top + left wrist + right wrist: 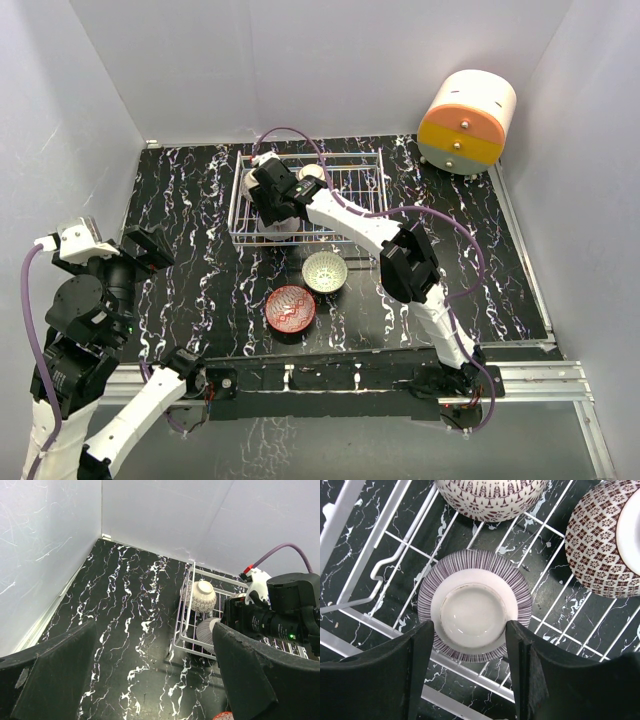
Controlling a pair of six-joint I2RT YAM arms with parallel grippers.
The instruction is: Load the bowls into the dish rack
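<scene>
Right wrist view shows the right hand (470, 645) partly open, gripping nothing, its fingers either side of a striped bowl (474, 611) lying upside down in the rack (360, 615). Lifting carelessly could catch that bowl's rim and knock it into its neighbours. The left hand (150, 680) waits open, also holding nothing. The red bowl (290, 308) and green bowl (325, 271) sit on the worktop (190, 200). From above, the arm hides most of the rack's load.

Bright even overhead light, soft shadows, sharp focus, slight glare.
</scene>
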